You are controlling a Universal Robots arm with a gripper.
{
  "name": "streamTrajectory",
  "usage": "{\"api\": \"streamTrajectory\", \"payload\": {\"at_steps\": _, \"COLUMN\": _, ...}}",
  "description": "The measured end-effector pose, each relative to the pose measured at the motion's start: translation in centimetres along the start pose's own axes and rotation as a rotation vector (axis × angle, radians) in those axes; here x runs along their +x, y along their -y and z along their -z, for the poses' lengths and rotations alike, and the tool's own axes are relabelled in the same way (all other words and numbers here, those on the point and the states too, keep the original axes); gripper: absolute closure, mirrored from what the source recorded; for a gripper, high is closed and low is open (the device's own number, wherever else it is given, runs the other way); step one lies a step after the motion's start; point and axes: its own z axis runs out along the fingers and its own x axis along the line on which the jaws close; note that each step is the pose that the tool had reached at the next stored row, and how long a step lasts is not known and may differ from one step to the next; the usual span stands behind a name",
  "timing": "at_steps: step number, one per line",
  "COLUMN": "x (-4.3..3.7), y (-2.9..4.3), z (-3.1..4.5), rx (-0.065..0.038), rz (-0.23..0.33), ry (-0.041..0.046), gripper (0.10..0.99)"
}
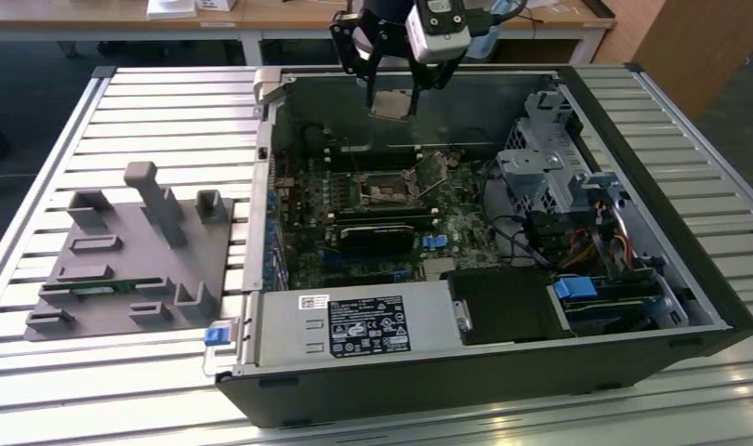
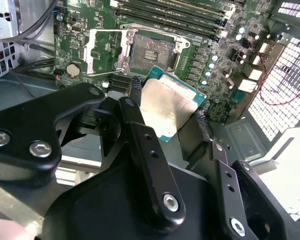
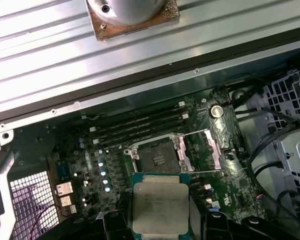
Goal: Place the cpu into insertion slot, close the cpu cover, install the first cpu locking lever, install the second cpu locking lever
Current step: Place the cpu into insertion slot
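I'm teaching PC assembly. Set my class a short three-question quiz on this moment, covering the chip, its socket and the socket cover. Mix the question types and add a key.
1. True or false: the cpu already sits in the insertion slot.
2. The cpu cover is: A) shut over the slot; B) swung open beside the slot; C) held in the gripper.
3. Fill in: the gripper is shut on the ____.
Key: 1 false, the slot is empty; 2 B; 3 cpu.
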Motion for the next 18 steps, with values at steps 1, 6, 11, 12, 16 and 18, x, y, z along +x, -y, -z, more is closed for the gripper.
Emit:
{"api": "streamTrajectory", "payload": {"at_steps": 1, "x": 0.0, "y": 0.0, "z": -0.01, "rx": 0.0, "rz": -0.003, "ry": 0.0003, "gripper": 0.545}}
{"api": "streamTrajectory", "payload": {"at_steps": 6, "x": 0.0, "y": 0.0, "z": -0.05, "rx": 0.0, "rz": -0.019, "ry": 0.0017, "gripper": 0.545}}
{"api": "streamTrajectory", "payload": {"at_steps": 11, "x": 0.0, "y": 0.01, "z": -0.1, "rx": -0.001, "rz": -0.033, "ry": 0.003, "gripper": 0.545}}
{"api": "streamTrajectory", "payload": {"at_steps": 12, "x": 0.0, "y": 0.01, "z": -0.1, "rx": -0.001, "rz": -0.036, "ry": 0.0033, "gripper": 0.545}}
{"api": "streamTrajectory", "payload": {"at_steps": 16, "x": 0.0, "y": 0.01, "z": -0.15, "rx": -0.001, "rz": -0.054, "ry": 0.0049, "gripper": 0.545}}
{"api": "streamTrajectory", "payload": {"at_steps": 18, "x": 0.0, "y": 0.02, "z": -0.18, "rx": -0.001, "rz": -0.065, "ry": 0.0059, "gripper": 0.545}}
